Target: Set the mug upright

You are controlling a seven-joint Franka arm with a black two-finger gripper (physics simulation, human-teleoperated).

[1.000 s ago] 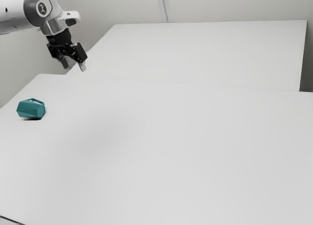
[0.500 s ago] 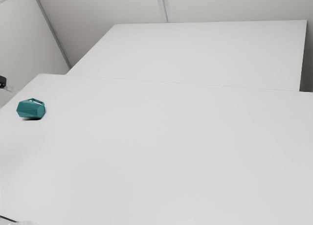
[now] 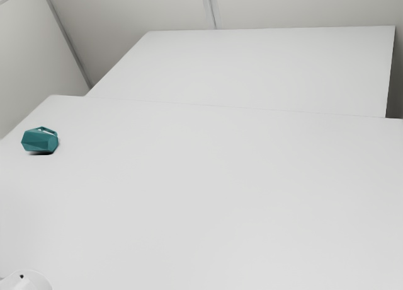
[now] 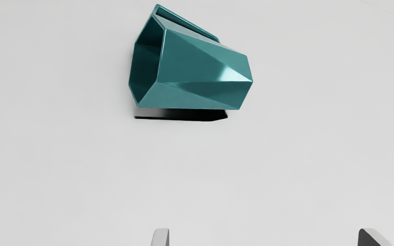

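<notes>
Mug: your mug lies on its side on the table, not upright; in the exterior view it sits toward the exterior view's left, near the table's edge.
Mouth: in the wrist view you can see into the hollow mouth, which faces off to the side of the pale-looking finger; the narrower base end is toward the finger with the dark inner face.
Handle: your wrist view has the handle along the mug's flank on the side away from the fingertips.
Shadow: a dark shadow runs beside the mug, on the side nearer your gripper.
Gripper: its two fingers stand wide apart, with nothing held between them; the mug is out ahead of the tips, with bare tabletop in between, and touches neither.
White piece: at the near left corner of the exterior view you have a rounded white piece with a small dark spot; which part it is, you cannot tell.
Far surface: a second white surface lies behind the table, in front of the pale wall.
</notes>
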